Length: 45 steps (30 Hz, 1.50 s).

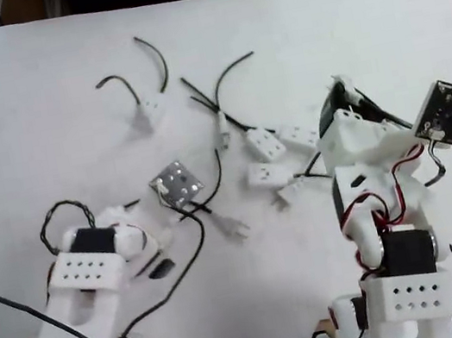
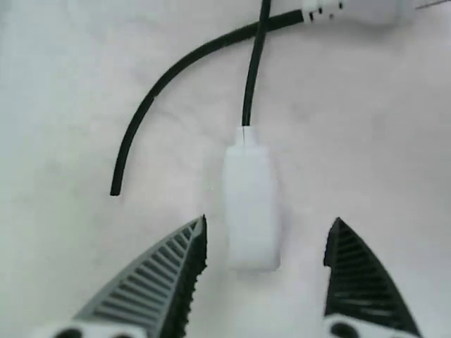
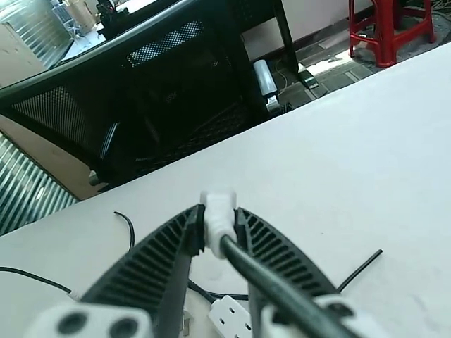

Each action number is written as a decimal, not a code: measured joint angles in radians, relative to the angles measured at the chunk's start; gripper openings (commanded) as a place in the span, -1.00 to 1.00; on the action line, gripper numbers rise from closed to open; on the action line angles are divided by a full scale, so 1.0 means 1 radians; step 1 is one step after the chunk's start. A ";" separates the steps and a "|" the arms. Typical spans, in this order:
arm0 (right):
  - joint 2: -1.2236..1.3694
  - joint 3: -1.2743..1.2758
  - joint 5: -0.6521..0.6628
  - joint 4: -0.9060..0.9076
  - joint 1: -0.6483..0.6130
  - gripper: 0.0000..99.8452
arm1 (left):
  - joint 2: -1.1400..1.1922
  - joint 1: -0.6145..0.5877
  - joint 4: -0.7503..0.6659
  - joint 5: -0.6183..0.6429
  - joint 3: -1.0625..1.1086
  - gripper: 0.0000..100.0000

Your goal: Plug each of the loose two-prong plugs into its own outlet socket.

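Observation:
In the left wrist view my left gripper (image 2: 264,257) stands open just above the table. A white outlet socket (image 2: 249,204) lies between its fingers (image 2: 165,282), untouched, its black cable (image 2: 252,63) running away from me. A plug (image 2: 359,10) lies farther off. In the right wrist view my right gripper (image 3: 220,225) is shut on another white plug (image 3: 217,213), held up off the table with its cable trailing back. A white outlet socket (image 3: 230,314) lies below it. From above, several white sockets (image 1: 263,143) lie mid-table, left of the right gripper (image 1: 340,96).
One more socket with black leads (image 1: 150,108) sits at the back left. A loose plug with bare prongs (image 1: 236,228) lies between the arms. Black cables (image 1: 219,78) cross the middle of the white table (image 1: 38,97). Chairs stand beyond the far edge.

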 measured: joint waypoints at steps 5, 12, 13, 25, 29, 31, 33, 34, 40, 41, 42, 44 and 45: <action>0.000 0.000 0.000 0.000 0.000 -0.96 | 0.000 -0.072 -0.057 0.006 0.000 -0.42; 0.000 0.000 0.000 0.000 0.000 -0.96 | 0.000 -0.183 -0.167 0.006 0.000 -0.42; 0.000 0.000 0.000 0.000 0.000 -0.96 | 0.000 -0.195 -0.184 0.006 0.000 -0.42; 0.000 0.000 0.012 0.000 0.000 -0.96 | 0.000 -0.215 -0.226 0.006 -0.008 -0.41; 0.000 0.000 0.034 0.000 0.000 -0.96 | 0.000 -0.215 -0.086 0.006 -0.132 -0.36; 0.000 0.000 0.034 0.000 0.000 -0.96 | 0.000 -0.215 -0.025 -0.011 -0.181 -0.33; 0.000 0.000 0.034 0.000 0.000 -0.96 | 0.000 -0.215 0.009 -0.051 -0.196 -0.33; 0.000 0.000 0.034 0.000 0.000 -0.96 | 0.000 -0.215 0.017 -0.071 -0.196 -0.34; 0.000 0.000 0.034 0.000 -0.011 -0.96 | 0.074 -0.183 0.015 -0.152 -0.173 -0.34; 0.000 0.000 0.034 0.000 -0.020 -0.96 | 0.109 -0.183 0.005 -0.155 -0.173 -0.34; 0.000 0.002 0.034 0.000 -0.029 -0.96 | 0.144 -0.183 -0.003 -0.157 -0.178 -0.34; 0.000 0.015 0.038 0.000 -0.029 -0.96 | 0.232 -0.183 -0.008 -0.160 -0.213 -0.34; 0.000 0.020 0.040 0.000 -0.029 -0.96 | 0.279 -0.183 -0.008 -0.160 -0.238 -0.36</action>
